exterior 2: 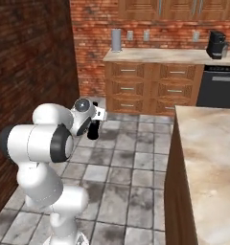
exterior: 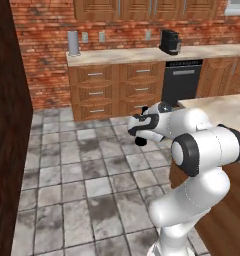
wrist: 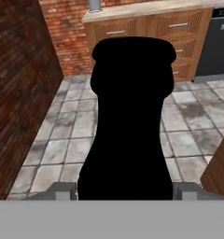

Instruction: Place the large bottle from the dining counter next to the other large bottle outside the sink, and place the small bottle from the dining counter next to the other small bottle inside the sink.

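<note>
The gripper (wrist: 125, 190) pinches the large bottle (wrist: 128, 121) between its jaws, apparently by the upper body, carried above the tiled floor (exterior: 82, 170) beside the dining counter (exterior 2: 208, 143).

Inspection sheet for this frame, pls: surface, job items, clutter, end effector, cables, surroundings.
Surface: dining counter, beige marbled top, nothing on the part in view.
Job's things: large bottle, near-black, off the counter and carried over the floor.
Clutter: coffee machine and grey cylinder on the back counter.
End effector: end effector closed on the large bottle, a finger on each side of its upper body.
Cables: nothing seen.
Surroundings: grey tiled floor, brick wall, wooden drawers, dark dishwasher.
</note>
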Controlling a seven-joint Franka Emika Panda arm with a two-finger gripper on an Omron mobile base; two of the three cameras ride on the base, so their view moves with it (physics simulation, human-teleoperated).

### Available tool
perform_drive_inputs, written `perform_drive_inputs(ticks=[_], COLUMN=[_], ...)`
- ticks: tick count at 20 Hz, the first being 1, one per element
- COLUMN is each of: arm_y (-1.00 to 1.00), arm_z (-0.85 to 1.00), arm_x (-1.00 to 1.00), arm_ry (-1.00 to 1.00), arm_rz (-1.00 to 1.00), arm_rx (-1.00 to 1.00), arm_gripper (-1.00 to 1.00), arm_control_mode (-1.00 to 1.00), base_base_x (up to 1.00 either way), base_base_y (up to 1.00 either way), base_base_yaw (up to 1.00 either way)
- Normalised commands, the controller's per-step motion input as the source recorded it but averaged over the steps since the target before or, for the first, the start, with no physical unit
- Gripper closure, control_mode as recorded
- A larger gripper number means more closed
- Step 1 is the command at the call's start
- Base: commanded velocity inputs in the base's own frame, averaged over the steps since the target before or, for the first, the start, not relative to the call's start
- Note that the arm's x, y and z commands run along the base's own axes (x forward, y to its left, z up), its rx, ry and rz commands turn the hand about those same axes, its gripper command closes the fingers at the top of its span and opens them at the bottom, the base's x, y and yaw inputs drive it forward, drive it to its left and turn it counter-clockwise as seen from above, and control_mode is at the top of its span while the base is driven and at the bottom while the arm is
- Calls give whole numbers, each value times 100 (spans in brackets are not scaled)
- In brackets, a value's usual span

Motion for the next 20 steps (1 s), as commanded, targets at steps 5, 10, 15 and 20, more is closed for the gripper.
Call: perform_drive_inputs(ticks=[5, 10, 15, 20], arm_y=[0, 0, 0, 0], arm_z=[0, 0, 0, 0], arm_x=[0, 0, 0, 0], arm_ry=[0, 0, 0, 0], arm_rz=[0, 0, 0, 0], arm_rx=[0, 0, 0, 0], arm_gripper=[100, 100, 100, 100], arm_control_mode=[100, 100, 100, 100], base_base_x=[97, 94, 73, 44], base_base_y=[3, 2, 1, 11], base_base_yaw=[0, 0, -5, -22])
